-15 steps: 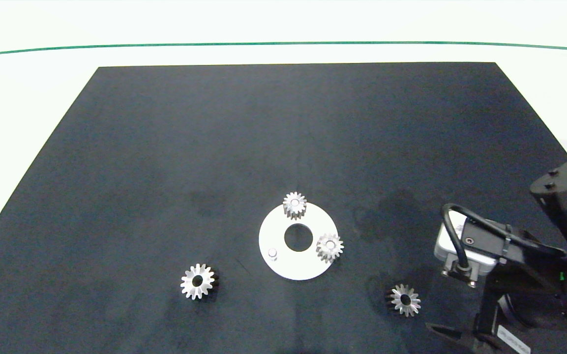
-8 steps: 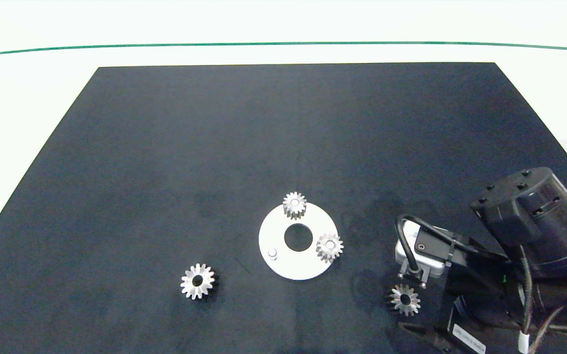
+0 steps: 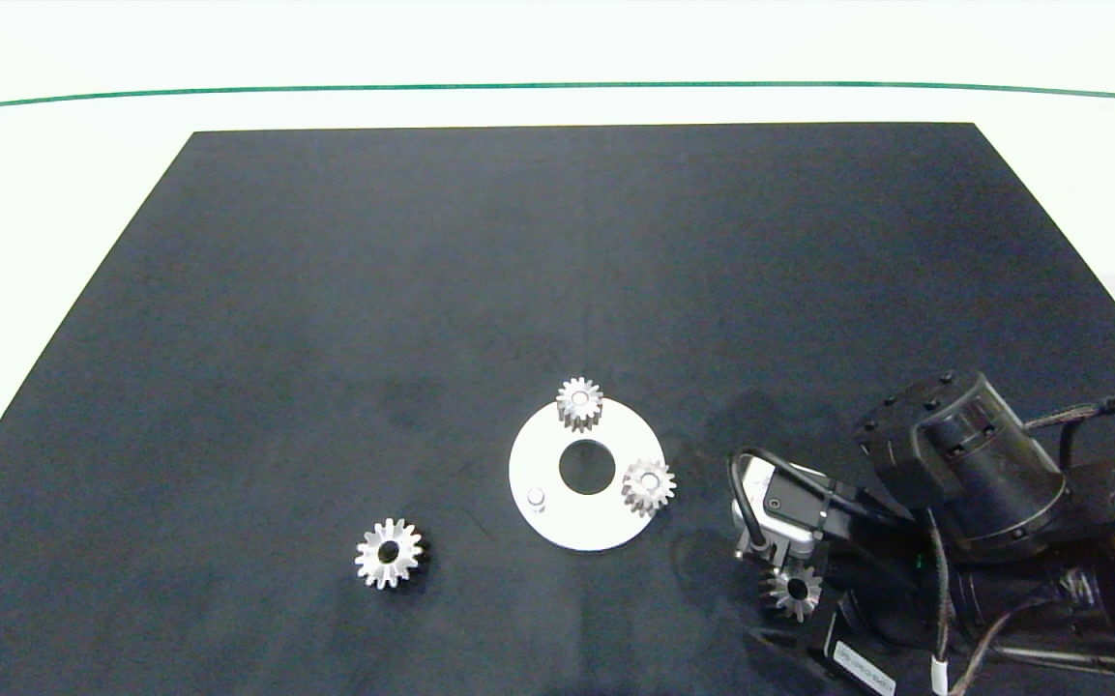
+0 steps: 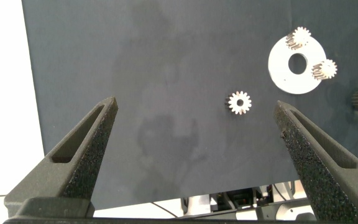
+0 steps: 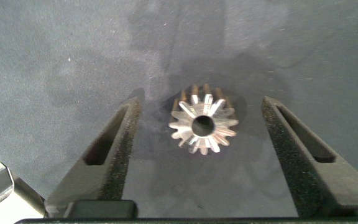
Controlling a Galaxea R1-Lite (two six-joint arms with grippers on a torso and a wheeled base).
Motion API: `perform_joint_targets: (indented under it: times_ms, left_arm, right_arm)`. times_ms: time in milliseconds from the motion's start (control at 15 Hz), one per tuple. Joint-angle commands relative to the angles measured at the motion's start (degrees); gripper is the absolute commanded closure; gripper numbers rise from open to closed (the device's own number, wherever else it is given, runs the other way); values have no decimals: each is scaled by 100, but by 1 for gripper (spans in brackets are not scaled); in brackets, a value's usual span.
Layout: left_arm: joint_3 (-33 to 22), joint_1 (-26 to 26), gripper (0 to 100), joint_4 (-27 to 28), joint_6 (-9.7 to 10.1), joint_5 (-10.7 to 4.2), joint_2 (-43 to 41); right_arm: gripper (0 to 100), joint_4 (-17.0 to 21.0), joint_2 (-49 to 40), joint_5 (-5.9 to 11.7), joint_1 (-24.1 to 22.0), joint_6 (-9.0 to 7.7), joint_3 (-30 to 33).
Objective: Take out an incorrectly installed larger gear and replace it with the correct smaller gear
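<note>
Two gears lie loose on the black mat [image 3: 325,290]: the larger gear [image 3: 389,553] at left, and right of the white disc [image 3: 557,503], the smaller gear [image 5: 202,126] centred between the right tool's [image 5: 201,140] wide-spread fingers, untouched. Left tool [image 4: 197,149] hangs spread wide, empty.

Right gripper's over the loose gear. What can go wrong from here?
Right gripper, open, straddles the smaller gear; pads would close on tooth tips, so it may spin or tip. Seating its bore on the bare peg might shove the white plate, which shows no clamp. Left gripper idles, open, above the mat.
</note>
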State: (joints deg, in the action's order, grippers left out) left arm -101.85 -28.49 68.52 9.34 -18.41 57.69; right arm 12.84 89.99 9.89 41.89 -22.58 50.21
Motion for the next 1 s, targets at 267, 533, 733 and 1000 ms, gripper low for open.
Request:
perform_joint_targets:
  times_ms: [267, 533, 733, 1000]
  left_arm:
    - [-1, 10, 0, 38, 7, -14, -12]
    - [-1, 10, 0, 30, -2, -14, -38]
    - [-1, 10, 0, 30, -2, -14, -47]
    - [-1, 10, 0, 30, -11, -14, -82]
  right_arm:
    - [35, 8, 98, 13, -31, -10, -12]
    - [42, 8, 106, 5, -40, -10, -20]
    - [48, 17, 106, 31, -49, -10, -20]
    - [56, 8, 221, 5, -84, -10, -55]
